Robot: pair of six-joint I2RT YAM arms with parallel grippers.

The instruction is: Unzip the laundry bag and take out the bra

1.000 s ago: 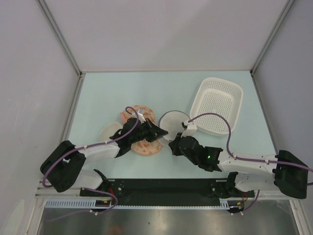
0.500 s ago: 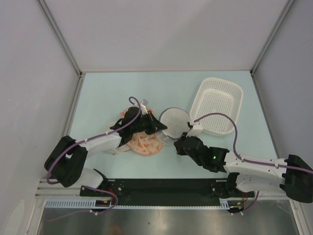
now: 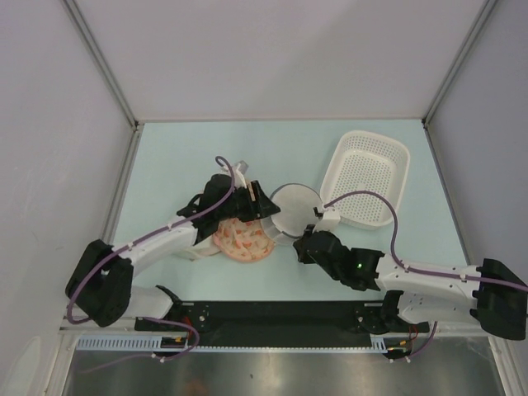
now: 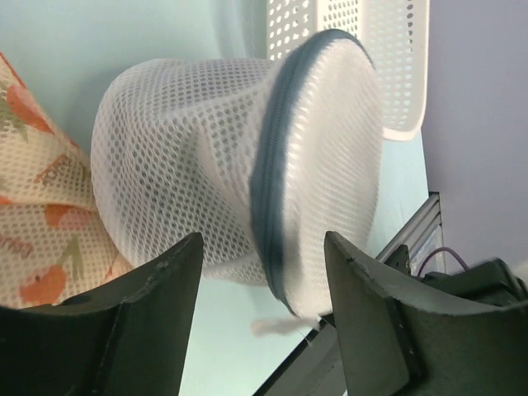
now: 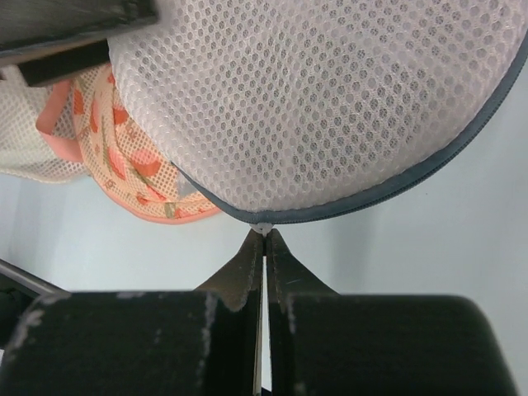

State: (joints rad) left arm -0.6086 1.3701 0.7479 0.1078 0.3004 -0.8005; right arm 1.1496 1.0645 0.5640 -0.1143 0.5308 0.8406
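The bag point(image 3: 294, 208) lies on its side mid-table, its zipper point(image 5: 388, 191) closed wherever we see it; the bra does not show. The right gripper point(image 5: 263, 238) is pressed together on the small white pull point(image 5: 262, 226) at the near rim. The left gripper point(image 4: 262, 243) is spread at the bag's left side.

We judge the unzipping is only beginning: the pull must next follow the rim (a curved path). The basket point(image 3: 394, 157) is near on the far right and the floral item point(image 3: 243, 239) lies just left, so open table point(image 3: 181, 157) is on the far left.

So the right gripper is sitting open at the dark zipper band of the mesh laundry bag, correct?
Not open. The right wrist view shows the right gripper with its fingers closed together, pinching the small white pull tab at the dark zipper band of the laundry bag.
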